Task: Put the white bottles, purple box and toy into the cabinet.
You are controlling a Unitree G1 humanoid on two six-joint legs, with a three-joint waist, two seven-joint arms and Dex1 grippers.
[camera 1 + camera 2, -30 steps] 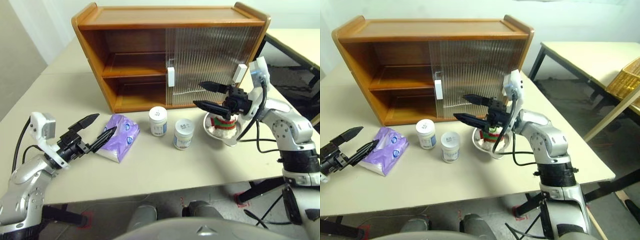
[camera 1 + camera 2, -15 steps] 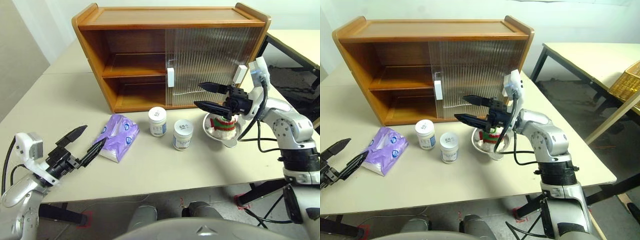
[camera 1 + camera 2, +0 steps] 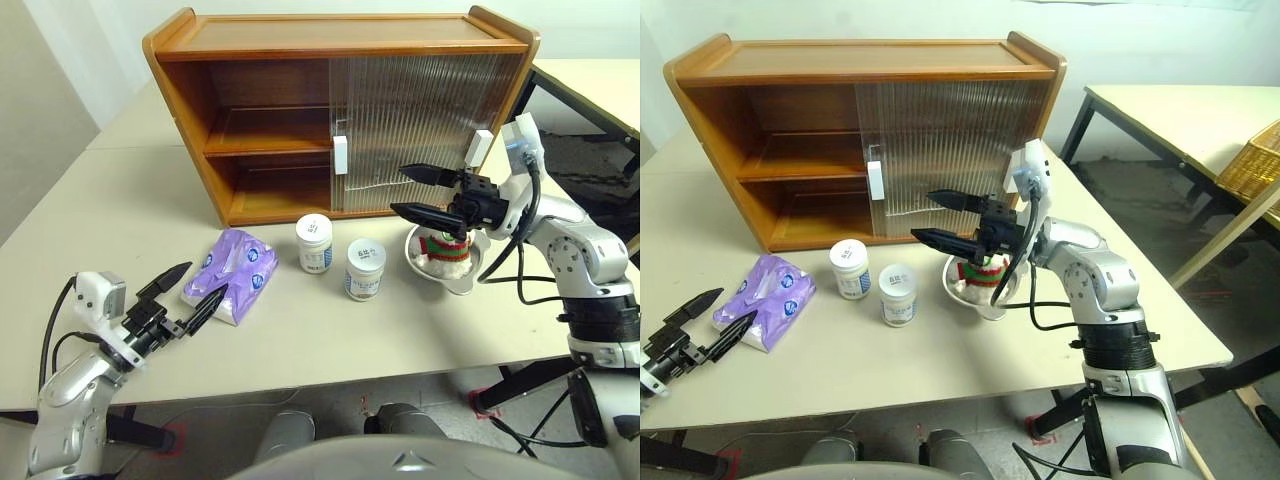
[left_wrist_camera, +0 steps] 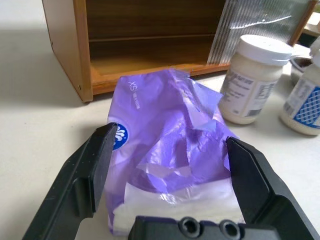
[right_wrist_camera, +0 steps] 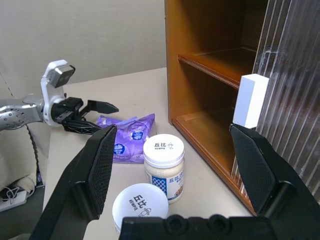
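The purple box point(image 3: 233, 273) lies on the table in front of the cabinet point(image 3: 340, 110). My left gripper point(image 3: 207, 281) is open and low over the table, and in the left wrist view its fingers point(image 4: 95, 160) flank the near end of the purple box point(image 4: 170, 135) without pressing it. Two white bottles point(image 3: 315, 243) point(image 3: 365, 269) stand to the right of the box. The toy point(image 3: 443, 247) sits in a steel bowl. My right gripper point(image 3: 398, 188) hangs open above the bowl, pointing left toward the bottles and holding nothing.
The cabinet's ribbed sliding doors point(image 3: 420, 120) cover its right half, and both shelves on the left half stand open. The steel bowl point(image 3: 462, 282) is near the table's right edge. A second table point(image 3: 1180, 110) and a wicker basket point(image 3: 1255, 160) lie off to the right.
My left arm has sunk lower toward the table, with its open fingers still at the near end of the purple box. The right arm has kept still.
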